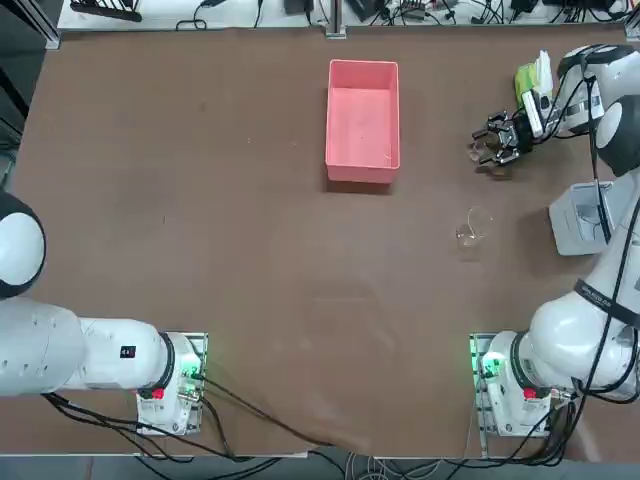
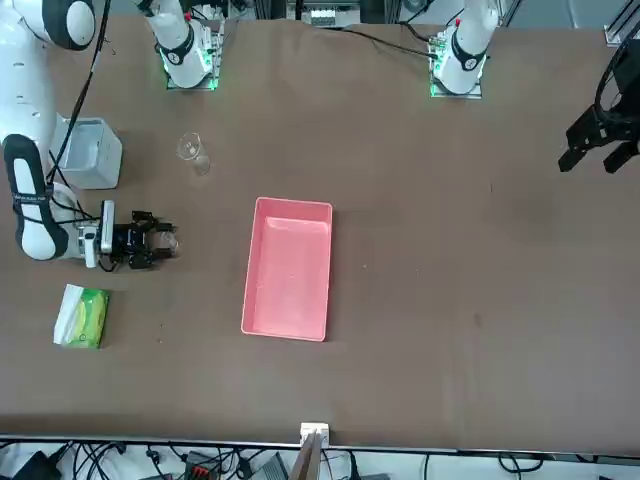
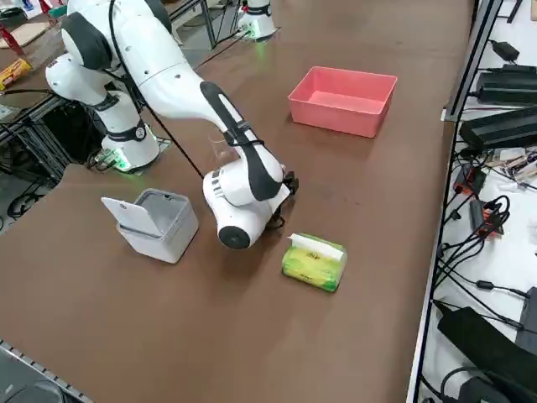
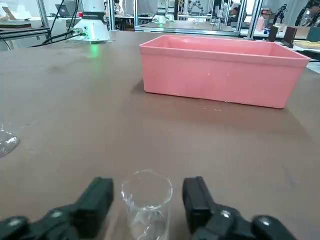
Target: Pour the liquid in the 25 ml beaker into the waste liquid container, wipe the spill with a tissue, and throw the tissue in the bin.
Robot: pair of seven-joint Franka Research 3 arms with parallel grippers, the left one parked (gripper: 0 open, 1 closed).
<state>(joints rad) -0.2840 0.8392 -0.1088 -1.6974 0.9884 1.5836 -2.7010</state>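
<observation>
The claw (image 4: 148, 200) stood apart around the 25 ml beaker (image 4: 148, 205), ungripped on the tabletop (image 4: 80, 125). Pouring into the waste liquid container (image 4: 220, 75), wiping and tissue disposal all appeared outstanding.

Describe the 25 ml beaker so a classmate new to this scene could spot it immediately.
Start from the pink rectangular tray. Toward the yellow-green tissue pack, the right gripper stands low, fingers open. Between them is the beaker, small, clear and upright, unlike the other clear glass vessel, which stands apart from the gripper.
</observation>
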